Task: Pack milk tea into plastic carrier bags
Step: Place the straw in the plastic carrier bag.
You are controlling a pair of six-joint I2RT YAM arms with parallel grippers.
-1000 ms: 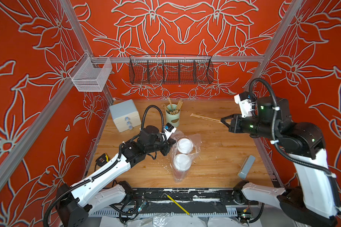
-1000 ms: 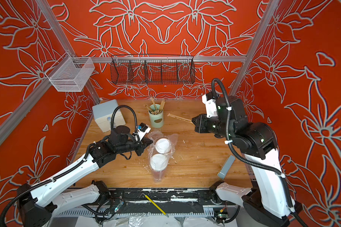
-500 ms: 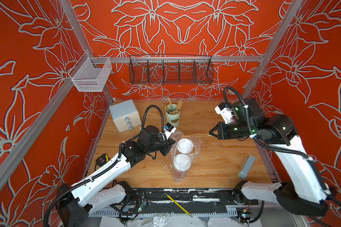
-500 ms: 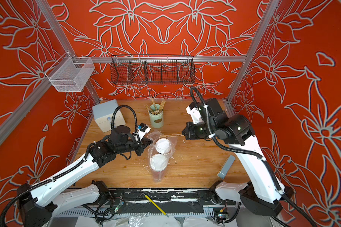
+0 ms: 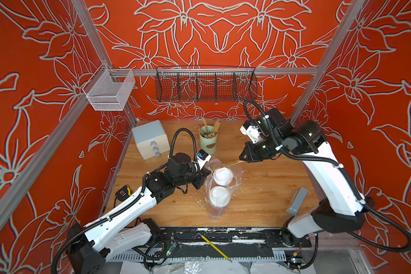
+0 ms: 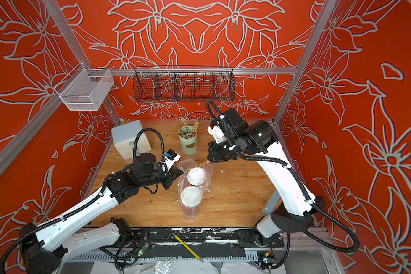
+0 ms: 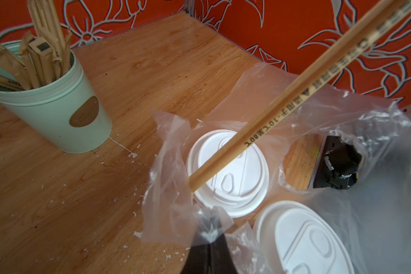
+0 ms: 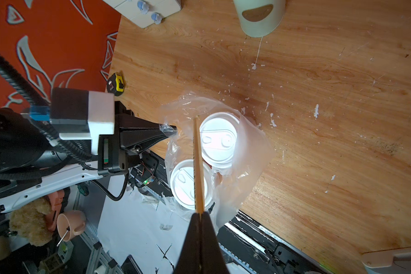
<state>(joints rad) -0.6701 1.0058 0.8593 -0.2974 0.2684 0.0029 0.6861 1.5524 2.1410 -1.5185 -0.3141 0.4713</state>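
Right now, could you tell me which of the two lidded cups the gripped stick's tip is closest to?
The rear cup, nearer the green holder: the stick in the right tool ends at its rim, away from the front cup.

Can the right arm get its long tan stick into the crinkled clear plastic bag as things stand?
Probably yes: the left gripper pinches the clear plastic bag open, and the long tan stick in the right gripper overhangs a white cup lid inside.

Ahead of the right gripper, its stick overhangs the rear lidded cup in the plastic bag. Beside the stick tip, the left gripper pinches the bag open. Table beneath the right gripper: unobstructed.
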